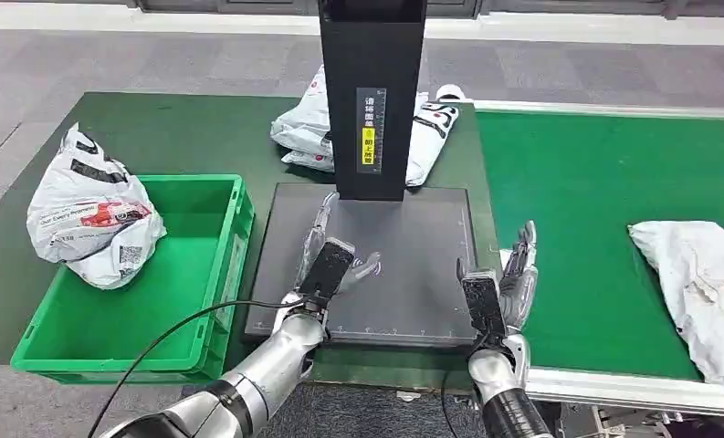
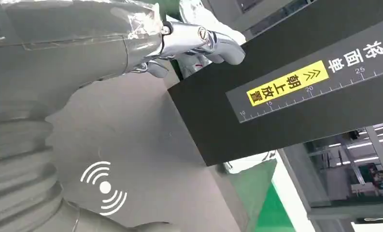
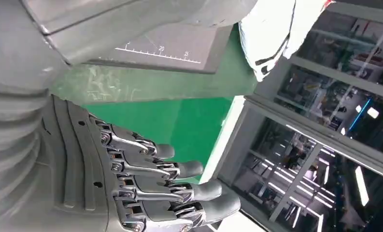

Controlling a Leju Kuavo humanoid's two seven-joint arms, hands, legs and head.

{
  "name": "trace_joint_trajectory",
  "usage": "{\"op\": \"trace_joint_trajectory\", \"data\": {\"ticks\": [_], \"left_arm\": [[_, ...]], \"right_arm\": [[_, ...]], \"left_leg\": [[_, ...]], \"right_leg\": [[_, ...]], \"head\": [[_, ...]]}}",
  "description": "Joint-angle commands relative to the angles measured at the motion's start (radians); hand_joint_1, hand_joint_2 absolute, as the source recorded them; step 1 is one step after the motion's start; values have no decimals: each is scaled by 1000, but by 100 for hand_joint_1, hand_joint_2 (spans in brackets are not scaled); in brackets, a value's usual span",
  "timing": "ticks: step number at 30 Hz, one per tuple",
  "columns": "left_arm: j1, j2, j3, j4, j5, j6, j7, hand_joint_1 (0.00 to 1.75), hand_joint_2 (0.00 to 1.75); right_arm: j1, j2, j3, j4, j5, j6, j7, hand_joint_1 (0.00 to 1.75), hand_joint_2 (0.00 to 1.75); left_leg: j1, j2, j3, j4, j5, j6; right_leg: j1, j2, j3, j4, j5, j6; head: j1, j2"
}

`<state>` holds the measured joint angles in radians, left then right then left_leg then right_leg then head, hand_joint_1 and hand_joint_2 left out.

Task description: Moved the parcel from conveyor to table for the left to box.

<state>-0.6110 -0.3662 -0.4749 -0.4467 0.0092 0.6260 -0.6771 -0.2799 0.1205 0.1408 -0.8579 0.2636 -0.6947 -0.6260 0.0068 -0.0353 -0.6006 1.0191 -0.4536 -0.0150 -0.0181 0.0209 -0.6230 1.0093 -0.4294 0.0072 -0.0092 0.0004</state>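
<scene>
Item: crumpled white plastic mailer parcel (image 1: 696,297), lying on green conveyor belt (image 1: 577,219), long axis running away from robot. Right hand (image 1: 508,283) hovering nearer, fingers spread, empty; left hand (image 1: 330,260) hovering spread over dark grey scale platform (image 1: 413,274).

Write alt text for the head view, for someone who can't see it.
Both open robot hands, left and right, hover at a dark scale plate under a black post. A parcel lies on the green conveyor at right; another parcel leans on a green bin.
</scene>
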Motion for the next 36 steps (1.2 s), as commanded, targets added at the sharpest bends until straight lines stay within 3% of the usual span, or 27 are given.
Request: {"op": "trace_joint_trajectory", "data": {"ticks": [1,12,13,14,15,16,19,20,28,36], "left_arm": [[-17,17,-17,25,5,0,3,0,175],[-17,17,-17,25,5,0,3,0,175],[-4,17,18,16,26,69,-14,0,175],[13,24,33,8,22,64,-21,0,175],[33,35,47,-12,7,54,-21,0,175],[40,37,56,-18,-2,50,-21,0,175],[45,33,75,-18,-14,42,-21,0,175],[47,28,81,-18,-18,40,-21,0,175],[47,23,89,-14,-23,37,-21,0,175],[40,21,105,7,-42,31,-21,0,175]], "right_arm": [[-24,-15,52,37,-2,-3,5,0,175],[-24,-15,52,37,-2,-3,5,0,175],[7,-58,-74,4,123,-3,131,0,175],[0,-96,-239,86,500,-3,508,0,175],[-35,-166,-331,216,562,-3,376,0,175],[-52,-190,-376,270,564,-3,324,0,175],[-43,-200,-482,268,731,-3,407,0,175],[-23,-199,-529,241,829,-3,478,0,175],[-5,-206,-582,236,896,-3,517,0,175],[-13,-291,-657,365,1093,-3,692,0,175]], "left_leg": [[0,5,4,-2,-1,0],[0,4,2,-1,-1,0],[0,5,4,-2,-1,0],[0,4,4,-1,-1,0],[0,5,4,-2,-1,0],[0,-1,6,-4,1,1],[-2,-3,6,-3,0,2],[-2,-6,6,-4,1,3],[-1,-1,2,1,-4,6],[-2,-1,2,1,-4,7]], "right_leg": [[0,0,3,-2,0,-1],[1,0,2,-1,0,-1],[1,0,3,-2,0,-1],[1,0,3,-2,0,-1],[1,0,4,-2,0,-1],[1,-7,8,-5,-1,-1],[-1,-7,7,-4,-1,0],[-1,-11,9,-5,-1,1],[-3,-5,5,-2,-3,4],[-3,-5,4,-2,-3,5]], "head": [[0,0],[0,0],[0,0],[0,0],[0,0],[0,0],[0,0],[0,0],[0,0],[0,0]]}}
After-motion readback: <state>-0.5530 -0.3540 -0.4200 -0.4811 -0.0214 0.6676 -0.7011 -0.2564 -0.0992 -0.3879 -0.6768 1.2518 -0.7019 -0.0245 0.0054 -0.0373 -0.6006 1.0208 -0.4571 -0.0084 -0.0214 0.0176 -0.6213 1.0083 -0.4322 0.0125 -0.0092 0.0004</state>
